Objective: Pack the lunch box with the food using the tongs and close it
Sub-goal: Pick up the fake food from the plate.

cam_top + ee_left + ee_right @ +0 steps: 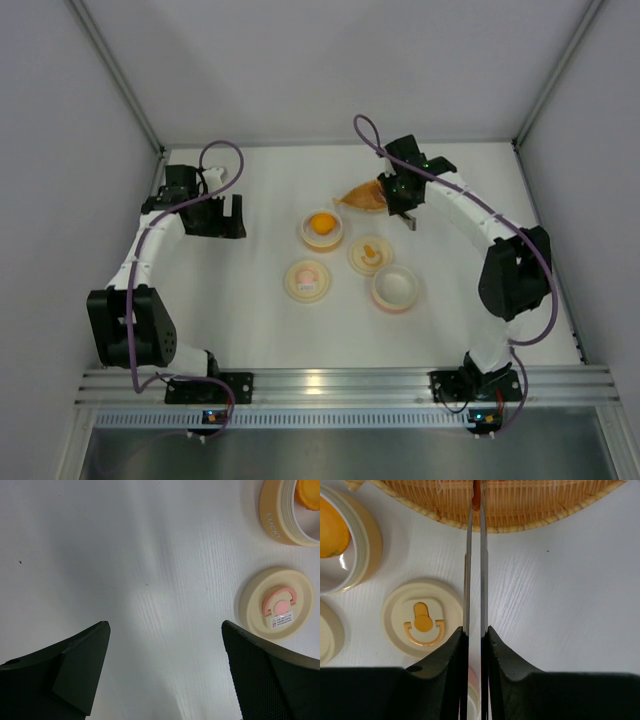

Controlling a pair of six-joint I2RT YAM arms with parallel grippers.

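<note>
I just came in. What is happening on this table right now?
The right gripper squeezes the tongs, whose tips seem to pinch a small orange bit over the woven basket. The left gripper hangs open above the table beside a pink-handled lid, holding nothing. One yellow lump sits in a bowl, uncovered.

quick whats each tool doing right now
left tool: open, empty
right tool: closed on the tongs, which pinch an orange bit
</note>
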